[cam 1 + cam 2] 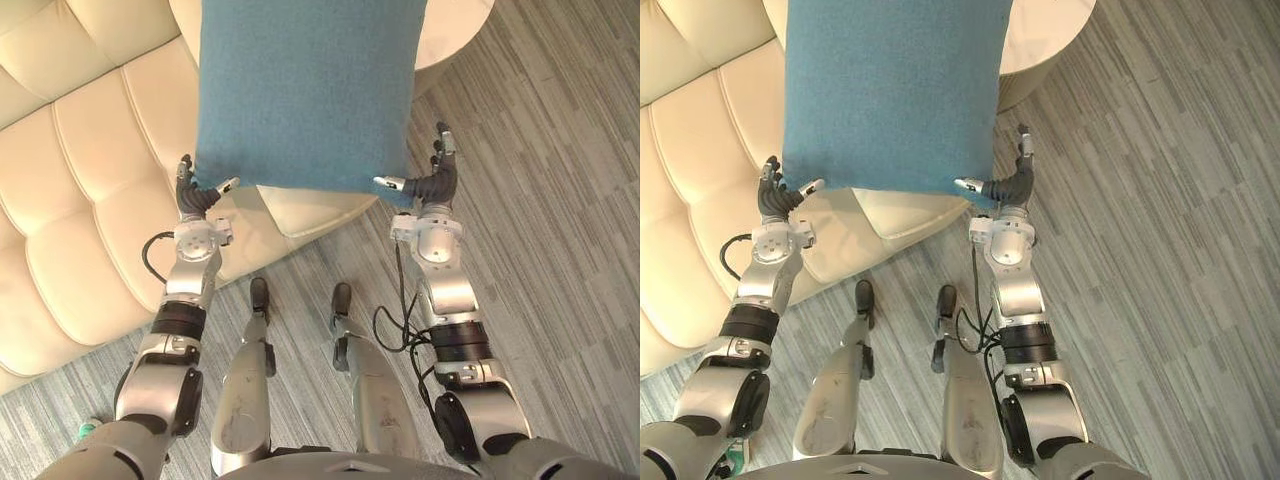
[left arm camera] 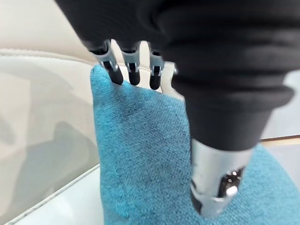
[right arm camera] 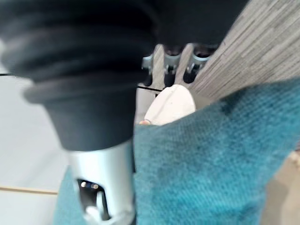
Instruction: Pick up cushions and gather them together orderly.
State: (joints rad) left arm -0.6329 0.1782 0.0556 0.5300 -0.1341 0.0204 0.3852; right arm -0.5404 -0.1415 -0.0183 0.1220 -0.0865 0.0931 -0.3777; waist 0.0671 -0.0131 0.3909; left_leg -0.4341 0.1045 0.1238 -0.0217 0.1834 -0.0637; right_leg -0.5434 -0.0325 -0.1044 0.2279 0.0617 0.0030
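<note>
Both hands are up close with one teal cushion (image 1: 305, 90) stretched between them, so that's two hands, one cushion. Left hand (image 1: 195, 195) is at the cushion's near left corner, right hand (image 1: 435, 180) is at the near right corner. On the left wrist view the fingers (image 2: 134, 75) sit at the cushion's edge with the thumb (image 2: 213, 187) over the fabric, so it's not a grip yet. The right is open too: fingers (image 3: 173, 61) stand straight, clear of the edge, and only the thumb (image 3: 101, 187) is over the fabric. The cushion isn't lifted yet, spread flat and wide over the near right end of the one cream tufted sofa (image 1: 80, 180), and its far edge runs out past the top of the head views. One rounded cream piece (image 1: 455, 35) peeks out at the far right, ottoman or low counter, can't tell which. Grey striped floor (image 1: 560, 200) covers the right side.
</note>
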